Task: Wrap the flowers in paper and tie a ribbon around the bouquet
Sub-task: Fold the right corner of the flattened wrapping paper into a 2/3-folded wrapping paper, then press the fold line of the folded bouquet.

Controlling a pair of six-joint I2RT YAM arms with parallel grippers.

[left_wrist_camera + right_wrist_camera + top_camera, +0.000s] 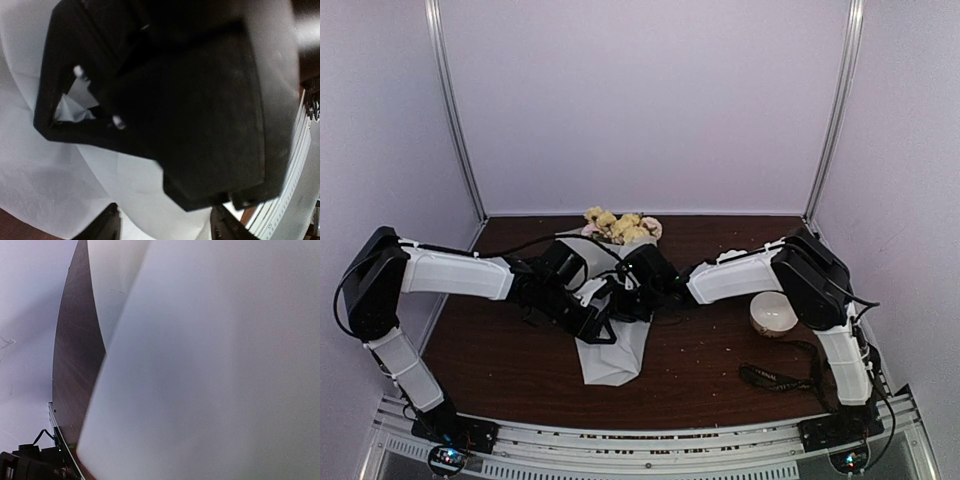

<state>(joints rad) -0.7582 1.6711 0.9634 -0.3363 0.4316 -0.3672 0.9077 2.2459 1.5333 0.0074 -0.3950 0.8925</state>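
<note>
Shows the bouquet (625, 345) lying mid-bench (500, 370), the flowers (618, 226) toward the far wall and the folded end of the paper (610, 368) cone toward the arm bases. Finds the left end effector (592, 328) over the wrap with fingers (107, 225) spread and white sheet between them, and the right end effector (638, 290) pressed together hard against the paper, though cannot tell whether pinching any. Has the ribbon (775, 378) lying loose by the right arm's base, nearer than a white bowl (773, 314).
</note>
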